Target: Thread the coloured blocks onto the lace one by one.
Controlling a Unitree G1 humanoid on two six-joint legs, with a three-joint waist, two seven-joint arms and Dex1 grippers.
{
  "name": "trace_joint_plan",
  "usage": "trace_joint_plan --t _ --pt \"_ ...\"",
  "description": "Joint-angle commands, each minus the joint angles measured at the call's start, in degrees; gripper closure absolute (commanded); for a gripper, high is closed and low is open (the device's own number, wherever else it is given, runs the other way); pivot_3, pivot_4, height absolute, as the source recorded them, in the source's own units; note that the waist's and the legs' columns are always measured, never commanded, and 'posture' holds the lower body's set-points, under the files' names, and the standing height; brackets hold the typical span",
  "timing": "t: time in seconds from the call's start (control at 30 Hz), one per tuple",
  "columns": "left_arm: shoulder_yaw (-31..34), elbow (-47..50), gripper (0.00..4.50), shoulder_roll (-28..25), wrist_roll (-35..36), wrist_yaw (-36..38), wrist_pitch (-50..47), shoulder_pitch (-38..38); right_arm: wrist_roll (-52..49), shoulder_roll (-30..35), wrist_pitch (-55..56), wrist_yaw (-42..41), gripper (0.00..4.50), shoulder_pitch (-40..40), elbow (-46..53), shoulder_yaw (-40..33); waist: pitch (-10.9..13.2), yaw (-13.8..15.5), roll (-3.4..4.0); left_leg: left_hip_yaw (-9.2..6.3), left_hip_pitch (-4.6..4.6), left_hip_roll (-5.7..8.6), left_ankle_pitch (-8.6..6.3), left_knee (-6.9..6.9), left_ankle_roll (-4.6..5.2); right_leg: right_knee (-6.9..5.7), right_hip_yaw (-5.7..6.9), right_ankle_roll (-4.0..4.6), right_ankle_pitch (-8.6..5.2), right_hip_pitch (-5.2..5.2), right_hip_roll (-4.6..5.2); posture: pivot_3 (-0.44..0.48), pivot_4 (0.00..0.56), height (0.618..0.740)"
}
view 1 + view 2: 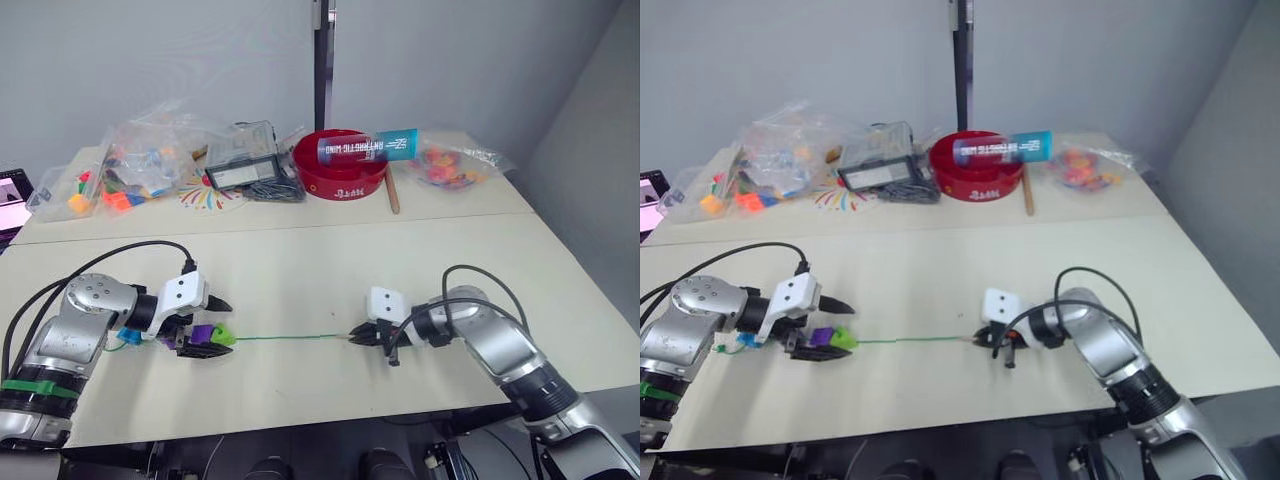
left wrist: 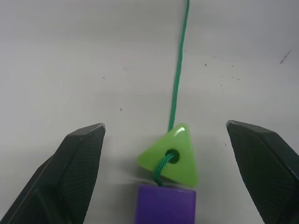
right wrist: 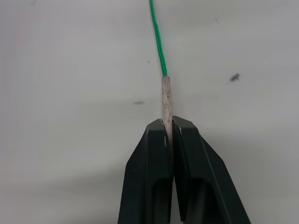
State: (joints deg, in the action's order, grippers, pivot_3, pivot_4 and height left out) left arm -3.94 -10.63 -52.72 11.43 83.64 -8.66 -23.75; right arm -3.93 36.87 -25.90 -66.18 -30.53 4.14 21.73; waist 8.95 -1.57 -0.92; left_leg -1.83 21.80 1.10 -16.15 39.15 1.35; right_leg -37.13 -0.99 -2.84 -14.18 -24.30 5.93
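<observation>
The right end effector (image 3: 168, 128) is pinching the pale stiff tip (image 3: 166, 100) of the lace (image 1: 290, 338), its two black fingers pressed together on it, low over the bench (image 1: 300, 270). The left end effector (image 2: 166, 140) is sitting spread wide, gripping nothing, with the threaded blocks lying between its fingers: a light green block (image 2: 170, 154) nearest the free run of cord and a purple block (image 2: 166, 210) touching it behind. A blue block (image 1: 128, 336) is peeking out further back by the left wrist.

What worries me is the grip on that tip. It is being held by a thin sliver of a narrow, hard, slightly grubby tube, and if the cord goes taut it looks likely to slide out or swivel between the fingers. A pull from the right would also drag the loose blocks along the smooth bench, since nothing is clamping them. And with so little of the tip showing past the fingers, there seems scant length to poke through another hole.

The lace is a fine braided green cord, lying nearly straight between the two arms. The light green block is glossy plastic, a rounded triangle with a central hole; the purple one is looking square-edged and matte. The bench is a pale, faintly speckled surface.
</observation>
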Motion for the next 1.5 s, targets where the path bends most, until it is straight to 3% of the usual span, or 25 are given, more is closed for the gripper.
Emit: trace_joint_plan --t 0.03,0.37,0.57,0.77,0.9,1.1,1.3,1.5 --pt "0.3 0.4 0.14 -1.8 0.3 1.6 0.7 -1.0 -1.2 1.5 -0.1 -0.2 4.5 0.9 1.4 -2.3 0.0 0.1 0.0 0.01 0.01 0.0 0.0 0.0 0.0 0.01 0.01 0.0 0.0 0.0 0.0 0.0 0.15 0.74" --pt "0.3 1.9 0.14 -3.0 0.5 3.0 -0.1 -2.2 -1.9 3.9 0.0 0.1 4.5 3.4 2.0 -3.8 0.0 0.8 -0.01 0.03 0.04 0.01 0.0 0.03 0.0 0.02 0.03 -0.01 0.0 0.0 0.03 0.0 0.15 0.74" --pt "-2.1 4.1 0.14 -4.9 -1.5 4.3 -3.3 -7.6 -2.5 3.2 -1.5 1.1 4.5 2.9 3.5 -3.7 0.0 0.8 -0.04 0.02 0.14 0.01 0.0 0.13 0.0 0.02 0.09 -0.02 0.01 0.0 0.03 0.0 0.15 0.74" --pt "-15.3 6.7 0.14 -11.6 -4.8 8.9 -6.5 -21.1 -2.1 -0.1 -1.9 2.2 4.5 1.5 2.5 -2.2 0.2 0.7 -0.26 0.06 0.3 -0.01 -0.02 0.36 0.04 0.0 0.19 -0.02 0.01 -0.01 -0.06 0.0 0.15 0.74" --pt "-28.5 4.0 0.14 -15.1 -4.1 8.9 -4.5 -32.1 -1.4 -1.5 -0.9 2.6 4.5 0.9 0.9 -1.3 0.2 0.6 -0.27 0.05 0.32 -0.01 -0.07 0.41 0.11 -0.01 0.19 -0.03 0.01 -0.01 -0.09 0.0 0.15 0.74" --pt "-50.3 3.1 0.14 -13.2 -0.6 8.9 -14.8 -51.4 -0.8 -3.4 0.4 2.7 4.5 0.4 -0.1 0.0 0.3 0.8 -0.4 -0.07 0.47 -0.02 -0.15 0.71 0.26 -0.03 0.21 -0.07 0.0 0.01 -0.15 0.0 0.15 0.74" --pt "-59.3 5.3 0.14 -11.8 -3.1 8.9 -14.8 -54.0 -0.6 -5.2 -0.1 3.5 4.5 -0.3 -0.3 0.2 0.3 0.2 -0.38 -0.28 0.43 -0.06 -0.21 0.69 0.36 -0.08 0.13 -0.07 0.0 -0.07 -0.23 0.0 0.15 0.74" --pt "-62.4 7.3 0.14 -8.6 -3.5 8.9 -18.5 -54.7 -0.6 -6.0 -0.3 4.1 4.5 -0.1 -0.2 0.4 0.3 0.4 -0.38 -0.3 0.47 -0.06 -0.2 0.74 0.35 -0.06 0.13 -0.07 0.0 -0.06 -0.22 0.0 0.15 0.74"
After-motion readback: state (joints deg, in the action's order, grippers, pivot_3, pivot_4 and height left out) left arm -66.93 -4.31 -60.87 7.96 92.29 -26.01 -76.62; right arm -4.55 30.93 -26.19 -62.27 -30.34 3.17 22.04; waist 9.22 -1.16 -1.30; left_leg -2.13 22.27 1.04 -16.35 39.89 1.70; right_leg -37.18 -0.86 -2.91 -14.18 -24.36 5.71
